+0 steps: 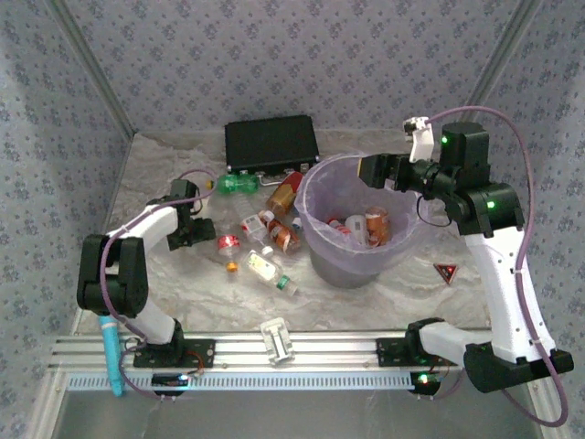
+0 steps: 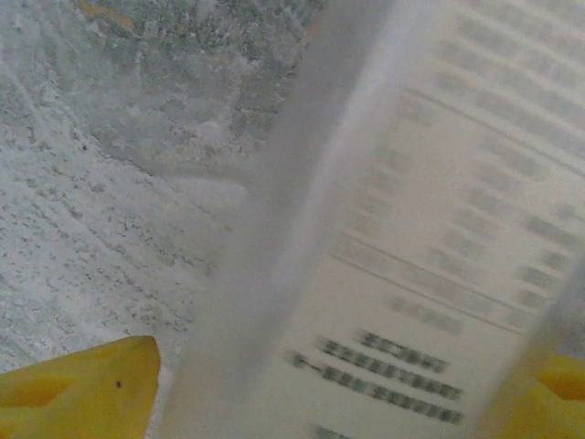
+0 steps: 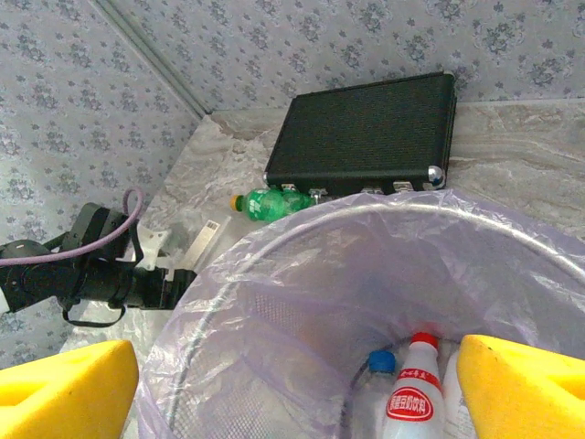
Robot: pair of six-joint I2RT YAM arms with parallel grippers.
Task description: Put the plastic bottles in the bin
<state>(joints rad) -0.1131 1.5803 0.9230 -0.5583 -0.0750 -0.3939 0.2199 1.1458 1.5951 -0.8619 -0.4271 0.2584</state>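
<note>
My left gripper (image 1: 207, 234) is low on the table at the left of the heap. A clear plastic bottle with a white printed label (image 2: 411, 274) lies between its yellow fingers (image 2: 78, 389), blurred and very close; whether they press it is unclear. More bottles lie beside it: a green one (image 1: 238, 185), an amber one (image 1: 283, 192), a red-labelled one (image 1: 279, 233) and a clear one (image 1: 262, 266). My right gripper (image 3: 292, 384) hangs open over the bin (image 1: 317, 195), holding nothing. In the bin lie a white red-capped bottle (image 3: 416, 398) and a blue-capped one (image 3: 379, 366).
A flat black case (image 1: 271, 144) stands at the back, just behind the green bottle and the bin. A white clip-like block (image 1: 275, 337) lies near the front rail. A red triangle mark (image 1: 446, 272) is on the table right of the bin. Patterned walls close in.
</note>
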